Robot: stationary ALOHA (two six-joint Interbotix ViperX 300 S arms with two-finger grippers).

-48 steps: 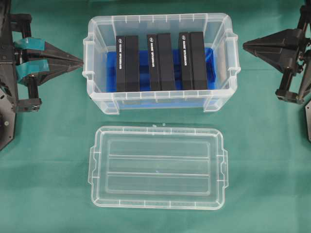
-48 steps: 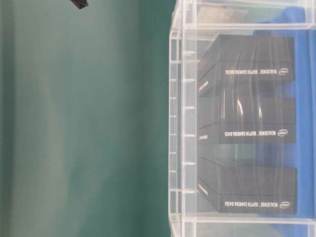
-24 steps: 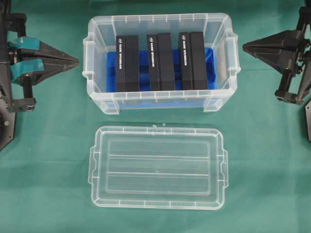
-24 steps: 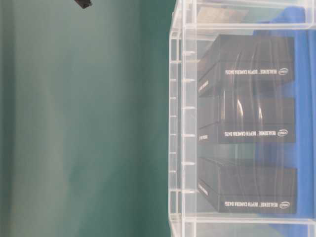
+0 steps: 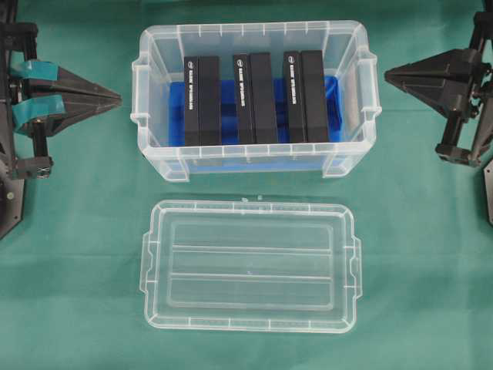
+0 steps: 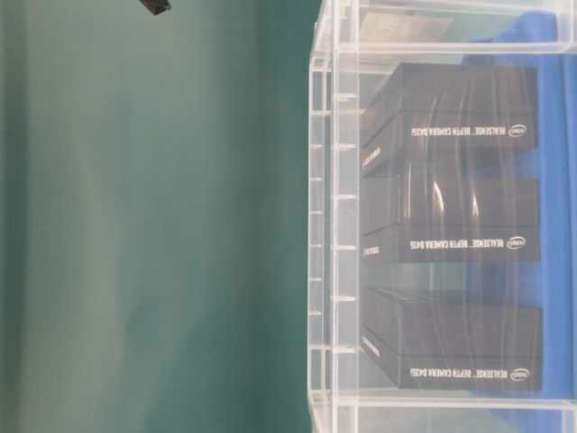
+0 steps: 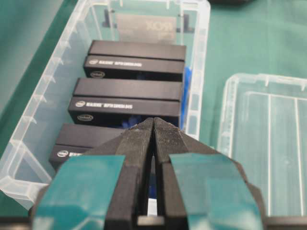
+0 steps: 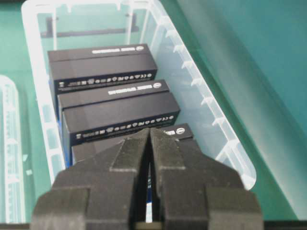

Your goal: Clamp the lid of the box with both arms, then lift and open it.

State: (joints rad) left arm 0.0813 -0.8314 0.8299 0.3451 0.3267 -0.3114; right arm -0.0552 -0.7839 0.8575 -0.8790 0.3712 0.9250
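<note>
**Q:** Two grippers flank the box (image 5: 254,96); why do you hold neither on anything?

**A:** Your work reads as finished. The lid (image 5: 250,266) lies flat on the green cloth (image 5: 77,254) in front of the box, well apart from both. The left gripper (image 5: 117,98) and right gripper (image 5: 387,74) point at the box ends, tips pressed together and empty. Table-level view shows the box and a dark corner, probably an arm.
</note>
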